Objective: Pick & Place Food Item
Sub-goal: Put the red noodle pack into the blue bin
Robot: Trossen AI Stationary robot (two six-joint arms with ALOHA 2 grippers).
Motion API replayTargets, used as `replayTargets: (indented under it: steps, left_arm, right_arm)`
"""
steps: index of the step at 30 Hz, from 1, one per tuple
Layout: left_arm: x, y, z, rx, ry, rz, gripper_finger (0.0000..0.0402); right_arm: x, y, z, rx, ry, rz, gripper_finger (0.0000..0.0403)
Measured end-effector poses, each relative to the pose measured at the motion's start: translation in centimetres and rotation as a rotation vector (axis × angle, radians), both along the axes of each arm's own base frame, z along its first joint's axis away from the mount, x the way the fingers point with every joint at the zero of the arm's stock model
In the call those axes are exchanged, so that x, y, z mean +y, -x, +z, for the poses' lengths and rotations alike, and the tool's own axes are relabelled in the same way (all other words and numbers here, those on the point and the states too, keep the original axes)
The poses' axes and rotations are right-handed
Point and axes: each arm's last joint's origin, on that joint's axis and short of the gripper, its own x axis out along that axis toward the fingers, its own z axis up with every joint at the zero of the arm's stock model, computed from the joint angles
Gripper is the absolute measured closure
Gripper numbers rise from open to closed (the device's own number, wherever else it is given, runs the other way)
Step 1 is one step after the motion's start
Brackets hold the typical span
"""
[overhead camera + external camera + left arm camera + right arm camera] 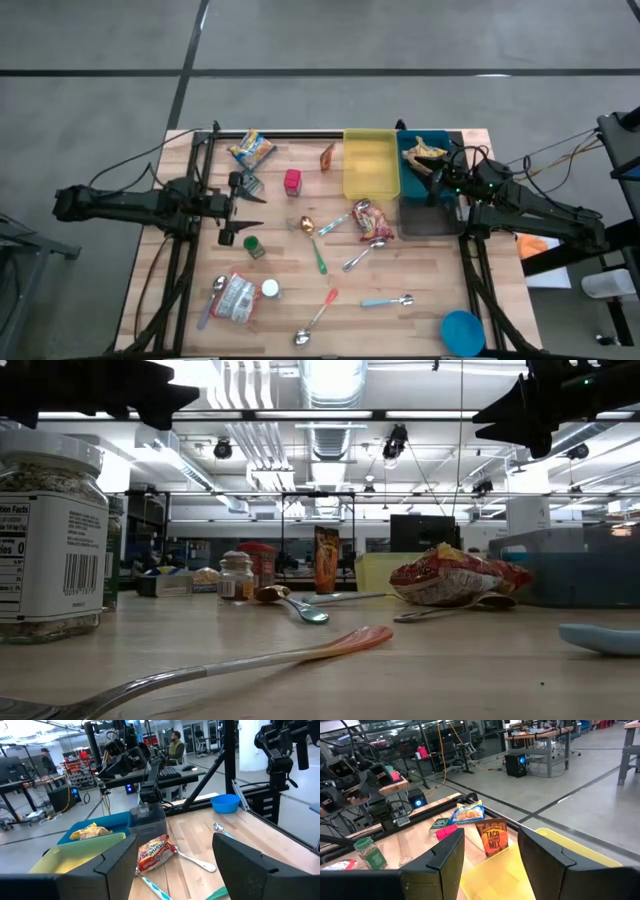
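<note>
A red and orange snack bag (372,221) lies flat on the wooden table's middle, a spoon beside it; the left wrist view shows the snack bag (156,852) ahead of my fingers. A yellow snack bag (424,152) lies in the blue bin (408,136) at the far right. My left gripper (243,208) hangs open above the table's left part, pointing level toward the right, with nothing between its fingers (120,857). My right gripper (437,183) hovers open and empty over the blue bin, pointing toward the left.
A yellow bin (370,165) stands left of the blue one. A taco mix packet (492,836), a pink box (292,181), a yellow bag (250,150), a green spice jar (254,246), an upright white-lidded jar, several spoons and a blue bowl (462,332) are scattered about.
</note>
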Motion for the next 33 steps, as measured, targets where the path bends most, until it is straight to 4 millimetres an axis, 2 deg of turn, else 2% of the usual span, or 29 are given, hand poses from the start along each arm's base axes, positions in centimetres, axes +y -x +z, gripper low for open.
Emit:
replayTargets:
  steps: [33]
  left_arm:
    - [-0.01,0.02,-0.28,0.023,-0.003,-0.001,0.0143]
  right_arm:
    - [0.00,0.00,0.00,0.000,0.000,0.000,0.0220]
